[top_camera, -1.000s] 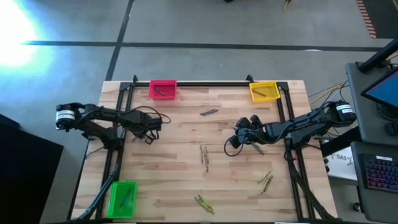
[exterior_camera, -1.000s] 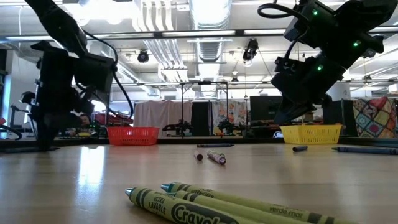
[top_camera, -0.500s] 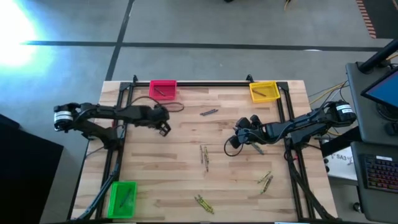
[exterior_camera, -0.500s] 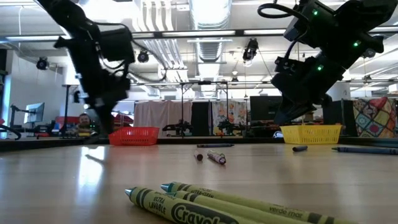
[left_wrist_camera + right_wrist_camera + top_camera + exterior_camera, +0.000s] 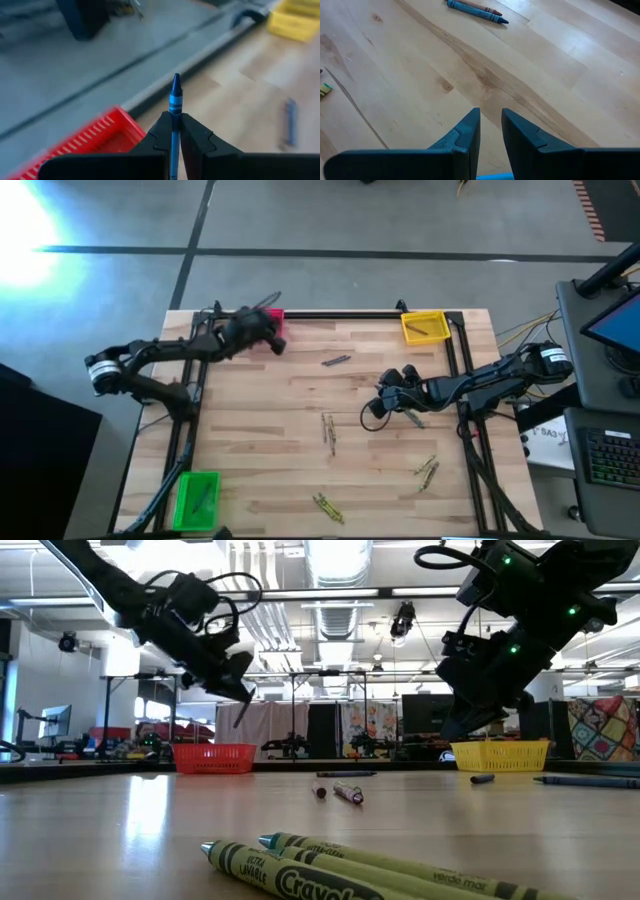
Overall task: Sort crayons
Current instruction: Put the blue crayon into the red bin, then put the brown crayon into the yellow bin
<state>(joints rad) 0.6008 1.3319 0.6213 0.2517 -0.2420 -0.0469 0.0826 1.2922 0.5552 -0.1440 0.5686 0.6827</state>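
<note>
High view shows our left gripper [image 5: 268,330] clamped on a blue crayon [image 5: 174,112] above the pink bin [image 5: 275,318]; right gripper [image 5: 385,402] waits, fingers apart; many crayons [image 5: 328,432] remain.

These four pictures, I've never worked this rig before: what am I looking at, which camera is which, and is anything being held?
Two dark robot arms work at a wooden table. The high view looks straight down; the low view sits at table height; each wrist view looks out past that arm's own fingers.

The left gripper, over the table's far edge by the pink bin, is shut on a blue crayon that sticks out between its fingers. The right gripper hovers low over bare wood with a narrow gap between its fingers. A bit of blue shows at the bottom edge of its wrist view, but I cannot tell what it is.

A yellow bin stands at the far right corner, a green bin at the near left. Loose crayons lie scattered in small groups.
</note>
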